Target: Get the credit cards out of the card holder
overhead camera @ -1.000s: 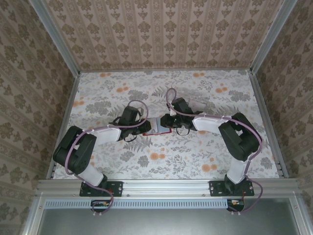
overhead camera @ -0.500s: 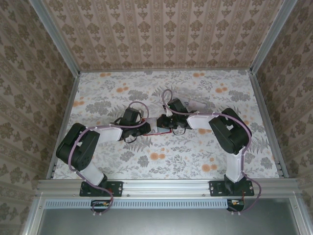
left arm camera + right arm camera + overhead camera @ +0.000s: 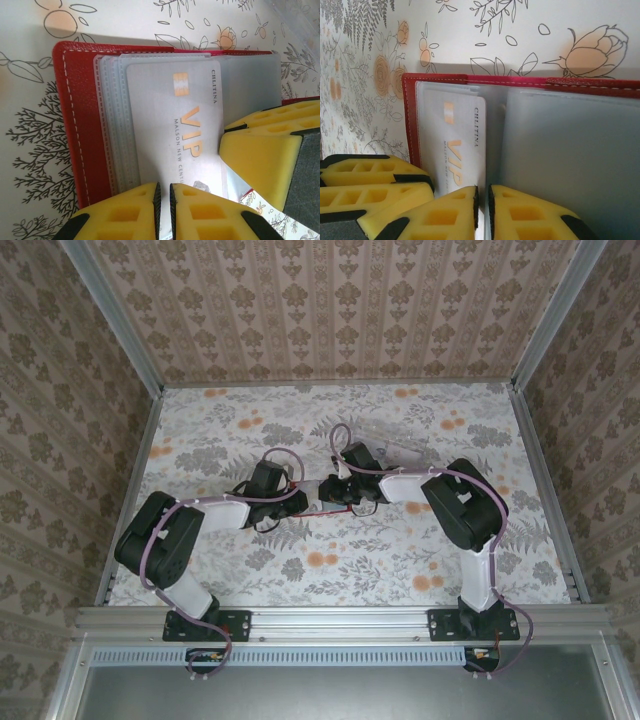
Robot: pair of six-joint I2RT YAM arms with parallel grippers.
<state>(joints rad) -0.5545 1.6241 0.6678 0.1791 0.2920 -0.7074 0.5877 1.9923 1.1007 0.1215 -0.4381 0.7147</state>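
The left fingers (image 3: 150, 200) are part open over the short edge, the one facing them, of a pale plastic credit card (image 3: 170, 125) with gold VIP lettering. Whether the card alone or its clear sleeve too is between them cannot be told. The right fingers (image 3: 470, 205) are likewise part open, on the edge of a translucent pocket sheet of the red folding card holder (image 3: 75, 125), just beside the card. The holder is laid open in the middle of the floral surface (image 3: 30, 165), between the two wrists. The card's long axis runs straight away from the left fingers, so a pull back along their own line is judged to be what the withdrawal turns on, with the holder to be restrained by the right fingers. Bare surface lies to the left and near sides. A clear oblong plastic piece (image 3: 400, 452) lies close by, just behind the right gripper.
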